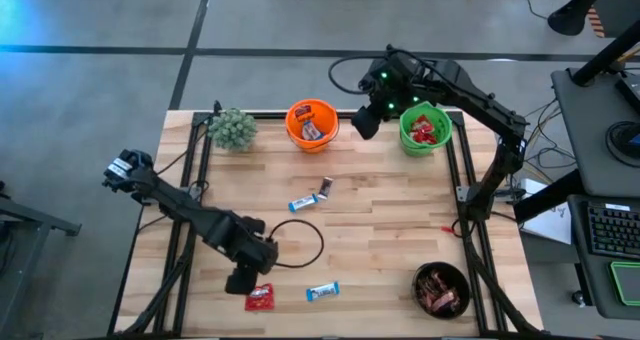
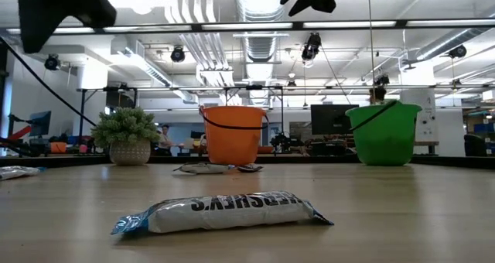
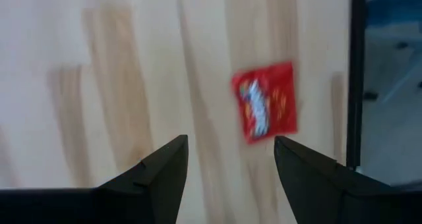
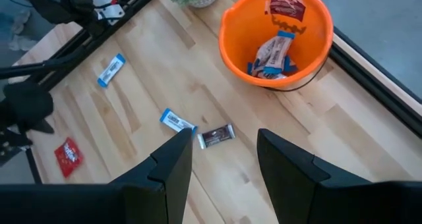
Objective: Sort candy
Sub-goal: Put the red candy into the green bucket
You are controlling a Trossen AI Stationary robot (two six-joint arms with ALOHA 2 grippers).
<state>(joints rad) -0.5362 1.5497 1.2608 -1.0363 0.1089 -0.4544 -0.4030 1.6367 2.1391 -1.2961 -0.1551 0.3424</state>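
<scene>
Left hand (image 1: 243,279) spread apart, empty, above red packet (image 1: 259,298) at table's (image 1: 380,230) 7 o'clock. Right hand (image 1: 366,120) spread apart, empty, between orange bucket (image 1: 312,124) and green bucket (image 1: 426,130).

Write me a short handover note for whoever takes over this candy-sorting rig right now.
Left gripper: open, empty, above the red packet at the table's front edge.
Right gripper: open, empty, high between the orange bucket and green bucket.
Done: orange bucket holds blue-and-white bars plus a dark one; green bucket holds red packets; the dark bowl holds brown bars.
Left on the table: the red packet, a blue-and-white bar beside it, one under the left arm, another blue-and-white bar and a dark brown bar mid-table.
</scene>
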